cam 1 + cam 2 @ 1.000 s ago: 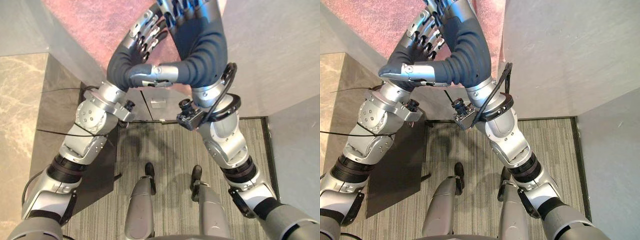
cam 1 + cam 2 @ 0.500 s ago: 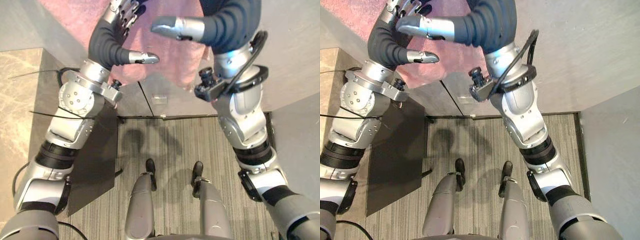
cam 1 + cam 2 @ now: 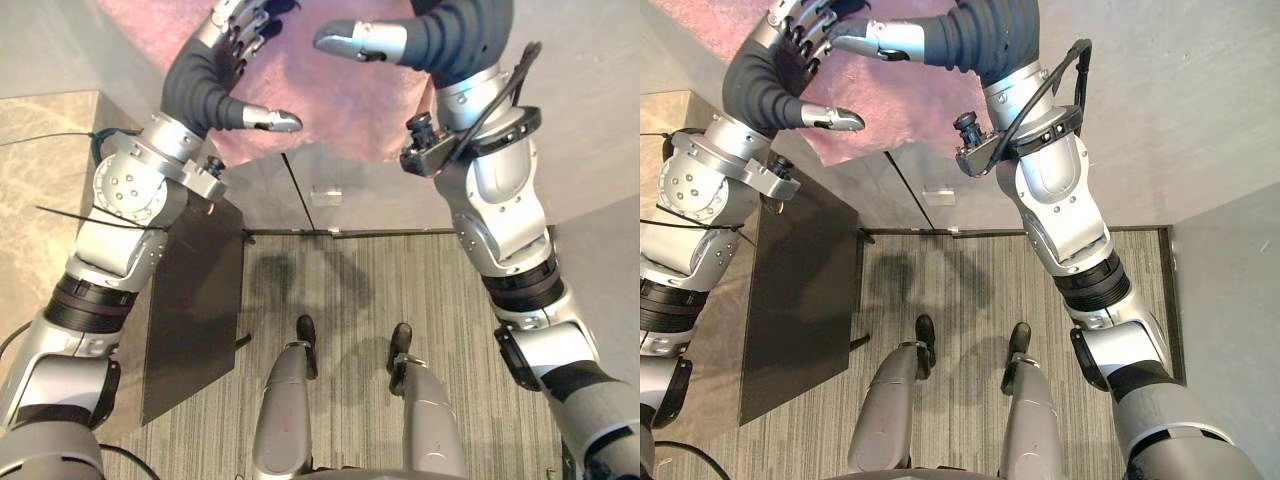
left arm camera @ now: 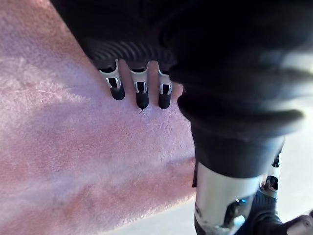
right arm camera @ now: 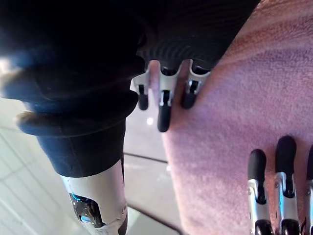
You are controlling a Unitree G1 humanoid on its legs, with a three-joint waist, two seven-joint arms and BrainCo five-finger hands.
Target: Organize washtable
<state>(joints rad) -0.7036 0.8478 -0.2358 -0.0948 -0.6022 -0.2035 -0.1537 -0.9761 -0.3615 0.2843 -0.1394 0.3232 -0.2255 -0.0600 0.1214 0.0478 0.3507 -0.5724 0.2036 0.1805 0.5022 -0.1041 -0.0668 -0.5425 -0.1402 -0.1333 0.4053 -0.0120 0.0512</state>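
Scene: Looking down from the robot's head, an upright grey panel stands across 12 o'clock and a striped carpet floor (image 3: pixel 350 290) lies at 6 o'clock.
Task's thing: A fuzzy pink cloth (image 3: pixel 330 100) hangs in front of the grey panel at 12 o'clock. Its lower edge hangs free in front of the panel.
Left hand (image 3: pixel 228 40): It is raised at 11 o'clock in front of the cloth. The fingers (image 4: pixel 142 95) are loosely extended with the thumb held apart, and it holds nothing. Whether the tips touch the cloth cannot be told.
Right hand (image 3: pixel 360 41): It is raised at 1 o'clock, with relaxed fingers (image 5: pixel 164 115) in front of the cloth's edge. The thumb points towards the left hand, and it too holds nothing.
Spacing: The two hands are near each other in front of the cloth. The right wrist view shows the left hand's fingertips (image 5: pixel 283 161) just beside the right hand.
Risk, collision: If both hands close in on the same patch of cloth, their fingers could knock together, because the gap between them looks small.
Risk, slip: The cloth looks soft and limp. A shallow pinch would probably catch only a ridge of pile and let it slide free.
Risk, fall: Pulling the cloth towards 6 o'clock could drag it off where it hangs and drop it onto the floor.
Risk, bunching: If only one hand grips while the other pushes, the cloth would probably crumple and not fold flat.
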